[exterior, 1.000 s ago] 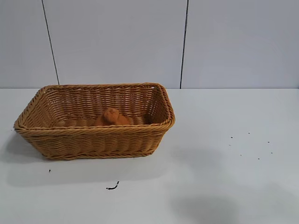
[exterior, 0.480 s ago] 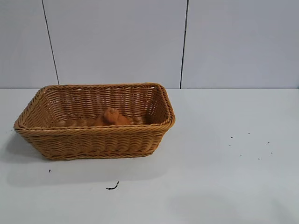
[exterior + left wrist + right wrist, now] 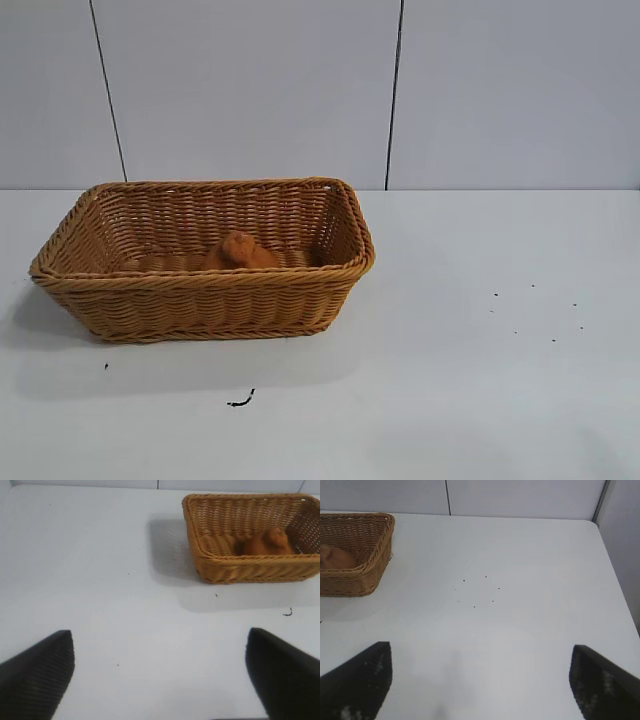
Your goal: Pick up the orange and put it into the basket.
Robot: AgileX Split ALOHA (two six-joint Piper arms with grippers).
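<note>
From the exterior view you see the basket on the left half of the white table, with the orange lying inside it on the floor near the middle; neither arm appears in this view. A small dark curled scrap lies on the table nearer the camera than the basket, and a scatter of dark specks lies to the right.

The left wrist view adds what you cannot see outside: the left gripper, fingers spread wide with nothing between them, poised over bare table well apart from the basket.

The right wrist view shows you the right gripper, likewise spread and empty, with the specks ahead of it.
</note>
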